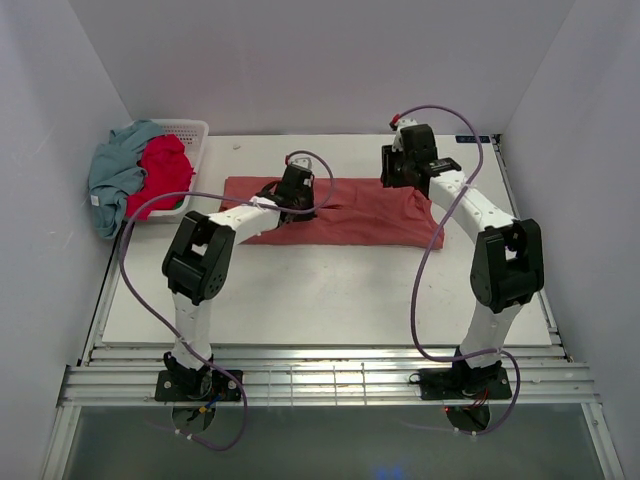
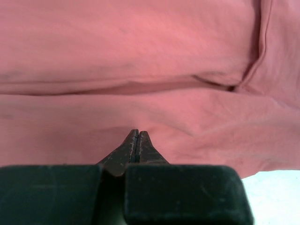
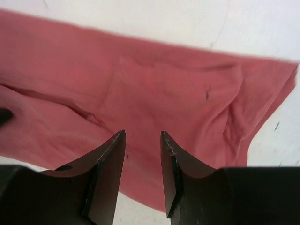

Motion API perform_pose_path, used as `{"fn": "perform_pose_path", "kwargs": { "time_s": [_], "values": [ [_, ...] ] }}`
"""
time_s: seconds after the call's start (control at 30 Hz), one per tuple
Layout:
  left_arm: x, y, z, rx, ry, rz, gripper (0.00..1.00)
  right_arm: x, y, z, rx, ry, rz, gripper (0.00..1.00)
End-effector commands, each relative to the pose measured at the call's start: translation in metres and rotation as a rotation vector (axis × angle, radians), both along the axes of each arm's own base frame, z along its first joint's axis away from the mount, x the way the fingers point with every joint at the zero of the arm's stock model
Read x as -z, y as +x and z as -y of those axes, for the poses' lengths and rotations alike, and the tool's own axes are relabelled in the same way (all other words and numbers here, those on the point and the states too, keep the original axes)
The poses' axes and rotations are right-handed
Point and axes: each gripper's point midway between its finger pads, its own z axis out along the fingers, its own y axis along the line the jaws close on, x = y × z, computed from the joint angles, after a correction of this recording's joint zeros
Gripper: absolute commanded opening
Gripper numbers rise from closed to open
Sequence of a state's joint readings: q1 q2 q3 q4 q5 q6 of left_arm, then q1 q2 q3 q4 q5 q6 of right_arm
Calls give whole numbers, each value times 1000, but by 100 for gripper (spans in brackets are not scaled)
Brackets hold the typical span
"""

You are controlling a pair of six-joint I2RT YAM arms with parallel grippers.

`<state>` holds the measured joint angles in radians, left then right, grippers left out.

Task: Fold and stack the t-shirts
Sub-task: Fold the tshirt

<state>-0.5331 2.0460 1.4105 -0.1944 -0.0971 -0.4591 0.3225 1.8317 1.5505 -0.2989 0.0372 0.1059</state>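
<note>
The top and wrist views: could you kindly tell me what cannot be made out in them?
Left claw: shut in the left wrist view; whether it pinches cloth cannot be told.
Salmon-red shirt: part of its left half is hidden by the left arm in the top view; both wrist views crop it.
Basket: its inside is covered by the grey-blue shirt and crimson shirt, top view.

Soft, even white light from above, dim shadows in the folds of the salmon-red t-shirt (image 2: 140, 56), my left fingers (image 2: 125, 151) dark and slightly blurred up close, top view sharp.
</note>
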Motion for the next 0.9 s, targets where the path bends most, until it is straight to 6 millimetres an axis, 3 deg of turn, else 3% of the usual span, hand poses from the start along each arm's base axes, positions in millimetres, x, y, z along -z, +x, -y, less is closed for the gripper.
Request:
{"fn": "perform_pose_path", "kwargs": {
  "time_s": [0.0,0.23,0.33,0.7,0.87],
  "values": [
    [-87,30,-37,-85,19,188,2,68,-30,17,64,-92,-185,42],
    [-69,25,-127,-234,130,159,1,104,-61,37,131,-150,-297,40],
    [-56,13,-146,-244,155,120,0,109,-70,44,155,-173,-315,40],
    [0,-35,-164,-227,260,-103,0,133,-86,59,211,-233,-390,40],
    [38,-59,-175,-237,330,-237,0,151,-84,60,222,-260,-439,40]
  ]
}}
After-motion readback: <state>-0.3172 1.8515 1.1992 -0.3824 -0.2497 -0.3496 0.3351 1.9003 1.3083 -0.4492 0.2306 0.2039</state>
